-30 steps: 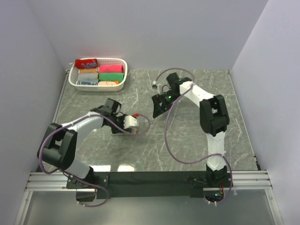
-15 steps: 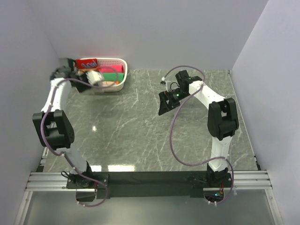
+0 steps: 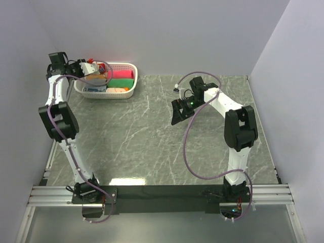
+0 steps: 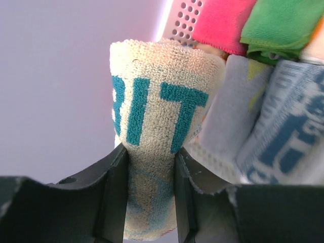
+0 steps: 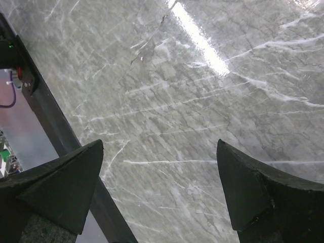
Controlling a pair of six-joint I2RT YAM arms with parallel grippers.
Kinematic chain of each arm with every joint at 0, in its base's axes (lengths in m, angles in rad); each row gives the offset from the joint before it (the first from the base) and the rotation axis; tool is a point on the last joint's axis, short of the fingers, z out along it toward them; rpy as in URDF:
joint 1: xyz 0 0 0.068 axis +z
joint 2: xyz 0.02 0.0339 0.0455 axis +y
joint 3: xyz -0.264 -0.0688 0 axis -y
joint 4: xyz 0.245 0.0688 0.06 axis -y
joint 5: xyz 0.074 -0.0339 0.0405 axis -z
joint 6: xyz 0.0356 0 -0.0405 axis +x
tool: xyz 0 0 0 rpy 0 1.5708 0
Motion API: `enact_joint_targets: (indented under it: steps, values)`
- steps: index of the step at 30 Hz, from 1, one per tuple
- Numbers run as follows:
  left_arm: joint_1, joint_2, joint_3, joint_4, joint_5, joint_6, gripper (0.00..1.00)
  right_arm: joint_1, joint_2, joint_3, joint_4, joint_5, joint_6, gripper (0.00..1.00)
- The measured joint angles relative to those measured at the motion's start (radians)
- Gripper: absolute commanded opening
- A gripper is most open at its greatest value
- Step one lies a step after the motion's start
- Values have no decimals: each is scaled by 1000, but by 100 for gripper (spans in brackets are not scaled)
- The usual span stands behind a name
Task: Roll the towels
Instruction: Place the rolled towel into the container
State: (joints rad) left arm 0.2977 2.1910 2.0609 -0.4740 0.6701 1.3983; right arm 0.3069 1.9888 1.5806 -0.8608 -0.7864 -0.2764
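Over the far-left corner of the basket (image 3: 130, 90) we see the cream towel (image 4: 162, 111), rolled, teal letters facing the wrist camera. Our left gripper (image 4: 149, 172) is clamped partway closed on it, one finger on each side of the roll. Just beside it, inside the basket: pink roll (image 4: 223, 23), green roll (image 4: 283, 25), pale towels with blue print (image 4: 283, 147). Well right of the basket, our right gripper (image 5: 159, 177) hangs over the marble table (image 5: 202, 91), jaws spread wide, nothing between them.
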Motion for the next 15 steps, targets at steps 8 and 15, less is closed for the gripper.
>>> enact_joint_targets:
  steps: [8, 15]
  values:
    - [-3, 143, 55, 75, 61, 2, 2, -2, 1, 0, 0, 21, 0, 100]
    - [-14, 177, 56, 89, 71, 60, 2, -4, 7, 0, 0, 41, 0, 100]
